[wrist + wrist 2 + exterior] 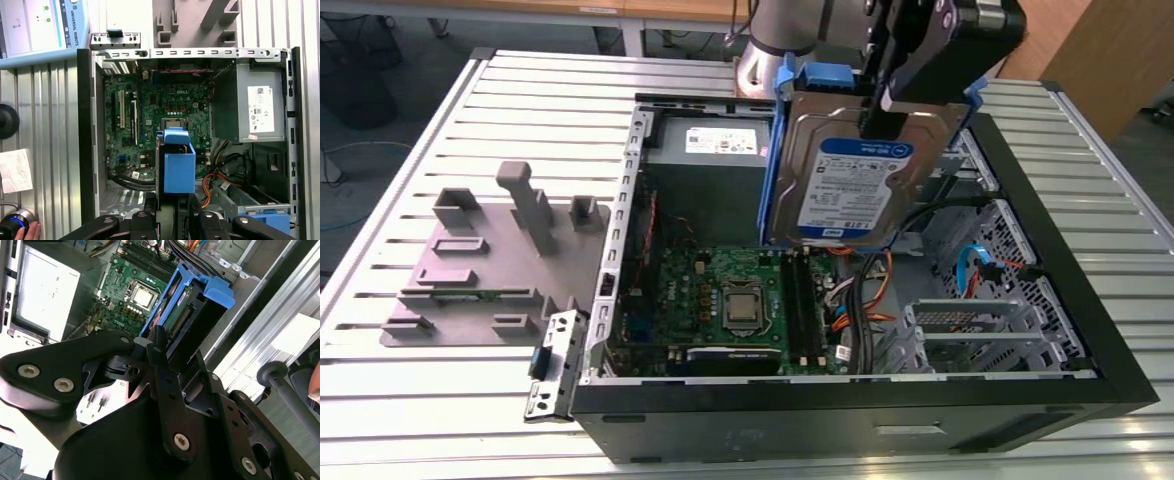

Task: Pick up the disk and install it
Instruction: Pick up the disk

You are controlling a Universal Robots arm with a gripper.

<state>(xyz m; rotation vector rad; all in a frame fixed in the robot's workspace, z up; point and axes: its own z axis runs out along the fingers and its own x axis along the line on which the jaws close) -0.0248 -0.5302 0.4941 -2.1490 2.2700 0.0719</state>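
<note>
Your end effector (887,115) is clamped on the disk (847,185), which hangs upright just beneath it. The disk is flat silver metal with blue plastic rails and a white-and-blue label. Further below sits the open black computer case (854,412), its green motherboard (720,290) exposed, on the ribbed metal bench (440,400).

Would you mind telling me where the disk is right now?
In the exterior view, the disk is held upright in the hand above the open computer case, over the motherboard, with the grey power supply toward the exterior view's left.
</note>
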